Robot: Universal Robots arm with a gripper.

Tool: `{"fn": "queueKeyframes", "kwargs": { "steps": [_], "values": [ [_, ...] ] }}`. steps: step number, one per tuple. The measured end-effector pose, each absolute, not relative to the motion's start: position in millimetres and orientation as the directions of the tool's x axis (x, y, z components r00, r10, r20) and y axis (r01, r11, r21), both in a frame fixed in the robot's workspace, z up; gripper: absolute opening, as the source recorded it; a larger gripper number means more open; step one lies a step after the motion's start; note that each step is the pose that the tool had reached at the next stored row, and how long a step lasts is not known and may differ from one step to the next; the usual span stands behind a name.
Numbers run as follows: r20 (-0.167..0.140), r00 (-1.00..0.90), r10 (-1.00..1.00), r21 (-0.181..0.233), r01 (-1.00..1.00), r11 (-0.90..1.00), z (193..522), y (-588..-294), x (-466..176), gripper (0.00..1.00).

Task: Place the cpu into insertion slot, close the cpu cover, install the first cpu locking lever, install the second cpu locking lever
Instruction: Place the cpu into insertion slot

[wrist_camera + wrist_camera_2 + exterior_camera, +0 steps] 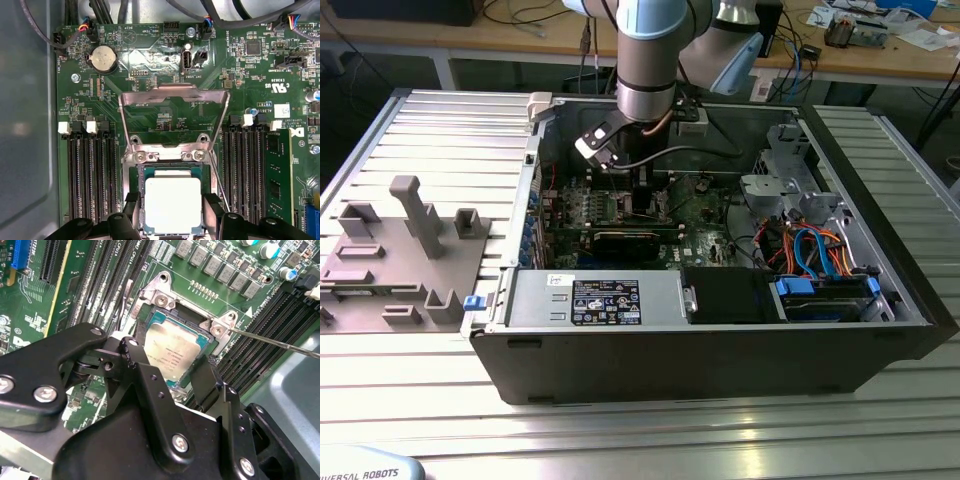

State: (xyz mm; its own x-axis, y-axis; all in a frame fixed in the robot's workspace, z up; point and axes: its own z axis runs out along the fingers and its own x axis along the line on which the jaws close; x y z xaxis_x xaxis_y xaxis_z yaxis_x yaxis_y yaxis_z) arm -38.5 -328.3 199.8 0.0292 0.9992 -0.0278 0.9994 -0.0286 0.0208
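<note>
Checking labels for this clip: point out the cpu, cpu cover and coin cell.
cpu (172, 202): first wrist view, centre of silver top.
cpu cover (172, 94): first wrist view, frame's end bar.
coin cell (103, 58): first wrist view, its face.

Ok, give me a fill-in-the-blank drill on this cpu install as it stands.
1. The cpu sits ____ the insertion slot.
2. The cpu cover is swung ____, not closed.
3. The gripper is down at the cpu, on the ____ circuit board.
Missing words: in; open; green.

silver-topped cpu (172, 202) lies flat in the insertion slot (141, 173), the cpu cover (172, 94) standing open.
</note>
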Motion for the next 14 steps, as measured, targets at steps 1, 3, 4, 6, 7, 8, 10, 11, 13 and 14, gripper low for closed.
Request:
{"fn": "queueKeyframes", "kwargs": {
  "steps": [1,3,4,6,7,8,10,11,13,14],
  "values": [
    [-0.028,0.027,0.999,0.021,0.999,-0.027,199.8,-327.9,-38.5,0.62],
    [-0.028,0.023,0.999,0.021,1.0,-0.022,199.9,-327.3,-38.4,0.62],
    [-0.028,0.02,0.999,0.021,1.0,-0.02,199.9,-327.3,-38.3,0.62],
    [-0.028,0.018,0.999,0.021,1.0,-0.017,199.9,-327.2,-38.3,0.62],
    [-0.029,0.018,0.999,0.021,1.0,-0.017,200.6,-327.2,-38.3,0.62],
    [-0.028,0.018,0.999,0.021,1.0,-0.017,201.8,-327.2,-38.2,0.62],
    [-0.028,0.018,0.999,0.021,1.0,-0.017,204.9,-327.2,-38.3,0.62],
    [-0.029,0.018,0.999,0.021,1.0,-0.017,206.5,-327.2,-38.3,0.62],
    [-0.028,0.018,0.999,0.021,1.0,-0.017,208.7,-327.2,-38.3,0.62],
    [-0.028,0.018,0.999,0.021,1.0,-0.017,209.5,-327.2,-38.3,0.62]
  ]
}}
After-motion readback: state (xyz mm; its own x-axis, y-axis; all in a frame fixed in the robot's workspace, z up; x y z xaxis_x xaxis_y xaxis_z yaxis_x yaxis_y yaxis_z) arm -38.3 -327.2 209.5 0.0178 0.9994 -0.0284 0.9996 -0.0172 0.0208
